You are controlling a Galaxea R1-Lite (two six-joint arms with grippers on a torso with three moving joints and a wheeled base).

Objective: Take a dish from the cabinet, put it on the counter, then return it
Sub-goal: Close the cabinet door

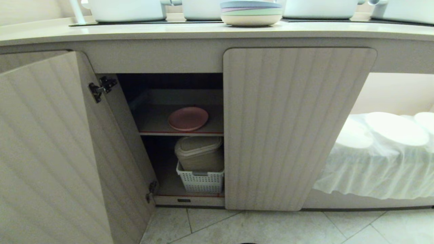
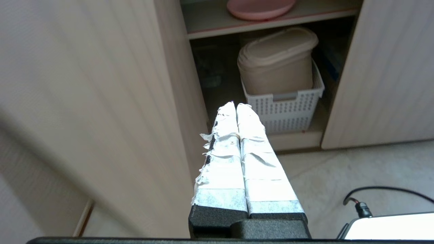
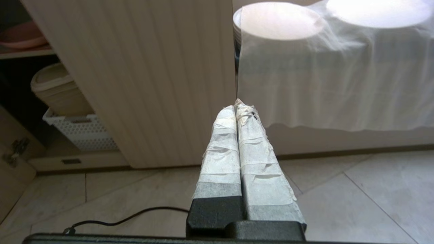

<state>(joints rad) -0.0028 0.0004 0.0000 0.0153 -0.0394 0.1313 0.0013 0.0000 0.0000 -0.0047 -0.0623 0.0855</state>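
Fingers pressed together on left gripper (image 2: 237, 105) & right gripper (image 3: 236, 105), both empty, low by floor. Dish (image 1: 188, 118) on upper cabinet (image 1: 298, 128) shelf, 12 o'clock. You'd spread left first, approach rim level.

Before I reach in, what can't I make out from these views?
- Cabinet right half: head view, hidden by its shut door.
- Dish: left wrist view, far side cut by the frame edge.
- White basket contents: head view, hidden under the beige bin.
- Round shapes at right: veiled by white cloth.
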